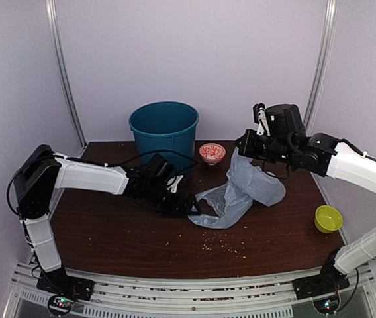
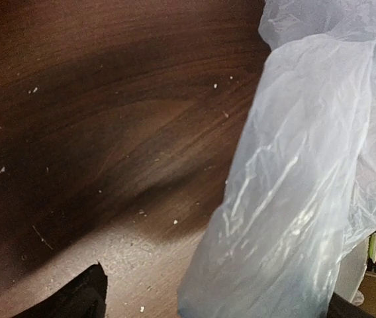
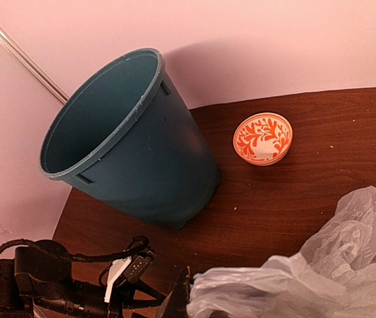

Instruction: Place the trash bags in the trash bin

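**A:** Well, what takes up the most room?

**B:** The dark wood worktop (image 1: pixel 122 232), spanning the lower half of the overhead frame. Next is the trash bin (image 1: pixel 165 129), upright at the upper centre, against the back wall at the far edge of the worktop. In the right wrist view its mouth fills the upper left, and nothing shows inside it.

**A:** And the trash bag?

**B:** The trash bag (image 1: pixel 241 192) is outside the bin, right of centre in the overhead frame. Its lower folds are spread on the wood, and one bunched end rises up to the right gripper (image 1: pixel 242 154).

**A:** Is that gripper holding it?

**B:** Yes. It is clenched on the raised end of the plastic, above the worktop and to the right of the bin.

**A:** The other one?

**B:** The left gripper (image 1: pixel 189 204) sits low at the centre of the frame, at the bag's left edge. In its wrist view the fingers (image 2: pixel 75 301) stand wide apart, released. A fold of bag lies between them, and the left finger is clear of it.

**A:** Anything smaller?

**B:** A lime-green bowl (image 1: pixel 328 218) sits near the right edge. A red-patterned bowl (image 1: pixel 212 152) stands just right of the bin. Pale crumbs (image 1: pixel 231 246) are scattered on the worktop below the bag.
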Controlling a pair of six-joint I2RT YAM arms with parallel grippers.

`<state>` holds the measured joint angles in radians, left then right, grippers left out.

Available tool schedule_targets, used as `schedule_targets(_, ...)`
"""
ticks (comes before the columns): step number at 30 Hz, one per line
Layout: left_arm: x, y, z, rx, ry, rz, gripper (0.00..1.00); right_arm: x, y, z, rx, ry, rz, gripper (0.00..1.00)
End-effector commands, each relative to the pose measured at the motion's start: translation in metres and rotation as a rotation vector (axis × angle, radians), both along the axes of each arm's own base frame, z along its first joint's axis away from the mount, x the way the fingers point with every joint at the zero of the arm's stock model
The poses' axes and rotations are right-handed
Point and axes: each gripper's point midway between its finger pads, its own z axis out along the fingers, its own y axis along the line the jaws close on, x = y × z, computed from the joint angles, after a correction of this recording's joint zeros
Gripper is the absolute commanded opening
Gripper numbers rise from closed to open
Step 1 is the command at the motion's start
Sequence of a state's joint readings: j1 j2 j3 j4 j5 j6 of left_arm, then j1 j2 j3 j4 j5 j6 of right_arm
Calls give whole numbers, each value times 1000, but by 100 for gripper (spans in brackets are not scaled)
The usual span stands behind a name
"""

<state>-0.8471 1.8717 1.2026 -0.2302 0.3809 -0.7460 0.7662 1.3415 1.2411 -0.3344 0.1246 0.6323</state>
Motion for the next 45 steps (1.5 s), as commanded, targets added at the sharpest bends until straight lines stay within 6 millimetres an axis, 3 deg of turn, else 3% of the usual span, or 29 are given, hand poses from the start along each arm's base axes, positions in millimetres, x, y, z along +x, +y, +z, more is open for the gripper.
schedule_targets(1, 3, -8, 6, -60, -32, -9, 92, -3, -9, 13, -5, -19, -27, 0)
schedule_targets(6, -4, -24, 24, -171, -44, -84, 76, -8, -15, -2, -28, 16, -38, 0)
schedule_targets(11, -5, -36, 43, -254, -81, -137, 43, -32, -32, -39, 13, 91, -44, 0)
schedule_targets(17, 3, -40, 65, -265, -127, -134, 0, -74, -64, -67, -30, 174, -24, 0)
schedule_targets(20, 6, -45, 86, -264, -201, -150, 0, -87, -95, -78, -58, 212, -125, 0)
schedule_targets(23, 10, -65, 127, -225, -381, -211, 0, -89, -122, -67, -34, 193, -253, 0)
schedule_targets(25, 13, -75, 163, -236, -496, -228, 0, -84, -135, -43, -27, 159, -330, 0)
schedule_targets(29, 33, -74, 268, -304, -705, -128, 0, -67, -148, 85, -31, -96, -376, 0)
schedule_targets(32, 46, -59, 354, -374, -867, -8, 0, -63, -146, 170, -71, -279, -328, 2)
schedule_targets(34, 49, -45, 398, -425, -970, 66, 0, -68, -137, 201, -74, -350, -247, 4)
schedule_targets(35, 51, -39, 411, -445, -1008, 102, 4, -71, -131, 206, -69, -369, -197, 4)
schedule_targets(36, 52, -38, 411, -442, -1017, 113, 5, -74, -124, 200, -72, -368, -153, 3)
schedule_targets(37, 54, -40, 402, -425, -1015, 107, 4, -74, -120, 181, -88, -339, -129, 2)
schedule_targets(38, 56, -45, 379, -380, -983, 80, 4, -73, -120, 154, -109, -287, -130, 0)
schedule_targets(39, 56, -54, 346, -330, -926, 28, 1, -70, -120, 100, -174, -180, -141, 0)
schedule_targets(40, 54, -62, 295, -250, -839, -41, 0, -73, -122, 52, -224, -66, -145, 0)
schedule_targets(43, 27, -62, 162, -66, -545, -199, 0, -101, -116, -71, -270, 242, -70, 0)
schedule_targets(44, 15, -55, 138, -32, -480, -220, 0, -114, -114, -99, -258, 328, -44, 0)
schedule_targets(45, 5, -48, 129, -23, -455, -221, 0, -124, -112, -114, -232, 389, -35, 0)
